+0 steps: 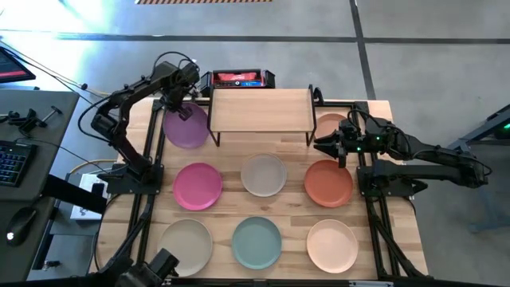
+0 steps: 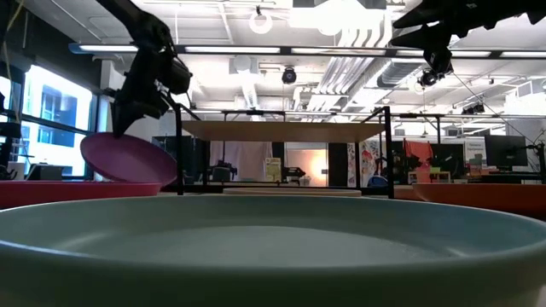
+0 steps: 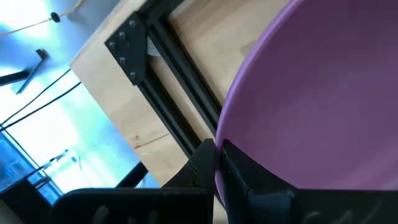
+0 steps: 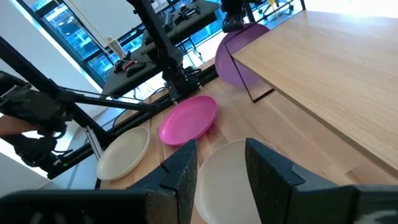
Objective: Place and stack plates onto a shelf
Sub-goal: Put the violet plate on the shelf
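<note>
My left gripper (image 1: 177, 102) is shut on a purple plate (image 1: 186, 127) just left of the shelf (image 1: 260, 110), a light wooden top on black legs. In the low view the purple plate (image 2: 128, 159) is tilted beside the shelf (image 2: 281, 130). My right gripper (image 1: 331, 145) is open and empty, hovering by the shelf's right end, above the far edge of a terracotta plate (image 1: 328, 183). Flat on the table lie a pink plate (image 1: 198, 185), a grey plate (image 1: 264, 174), a beige plate (image 1: 185, 243), a teal plate (image 1: 256, 241) and a cream plate (image 1: 332, 245). My left gripper pinches the purple plate's rim (image 3: 220, 144) at its far side, one finger on the inner face (image 3: 249, 177) and one on the outer (image 3: 194, 173). The fingers come from above and the far side. The plate hangs tilted below them; whether its low edge touches the table cannot be seen.
Another plate (image 1: 330, 121) lies right of the shelf, partly hidden by my right arm. A red and black box (image 1: 239, 79) sits behind the shelf. Black frame rails (image 1: 151, 143) run along the table's left and right sides. The shelf top is bare.
</note>
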Robot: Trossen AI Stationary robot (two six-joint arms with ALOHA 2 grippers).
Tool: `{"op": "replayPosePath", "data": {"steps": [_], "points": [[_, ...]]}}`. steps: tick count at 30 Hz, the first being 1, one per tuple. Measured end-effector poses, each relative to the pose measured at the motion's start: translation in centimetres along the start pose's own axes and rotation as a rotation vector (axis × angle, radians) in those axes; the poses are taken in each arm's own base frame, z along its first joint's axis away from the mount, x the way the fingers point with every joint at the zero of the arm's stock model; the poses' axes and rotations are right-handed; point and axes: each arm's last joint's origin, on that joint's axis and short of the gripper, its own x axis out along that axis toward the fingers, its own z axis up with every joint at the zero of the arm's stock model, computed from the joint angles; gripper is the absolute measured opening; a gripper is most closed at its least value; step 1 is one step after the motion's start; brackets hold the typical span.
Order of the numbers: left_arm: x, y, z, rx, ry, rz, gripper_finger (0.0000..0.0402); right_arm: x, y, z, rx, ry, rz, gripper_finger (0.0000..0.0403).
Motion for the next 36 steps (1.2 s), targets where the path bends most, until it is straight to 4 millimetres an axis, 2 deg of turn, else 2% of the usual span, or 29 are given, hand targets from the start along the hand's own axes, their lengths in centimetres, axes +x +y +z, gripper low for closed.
{"op": "replayPosePath", "data": {"steps": [15, 27, 36], "points": [[-3.5, -0.3, -3.1, -0.099, -0.105, 0.009, 0.0001, 0.0, 0.0, 0.0, 0.000, 0.003, -0.001, 0.0119], [-4.4, -1.5, -5.0, -0.036, -0.010, 0.051, 0.0001, 0.0, 0.0, -0.1, 0.001, 0.013, 0.005, 0.0119], [-5.7, -2.9, -6.0, -0.019, -0.065, -0.002, 0.0000, 0.0, 0.0, -0.1, 0.002, 0.015, 0.007, 0.0119]]}}
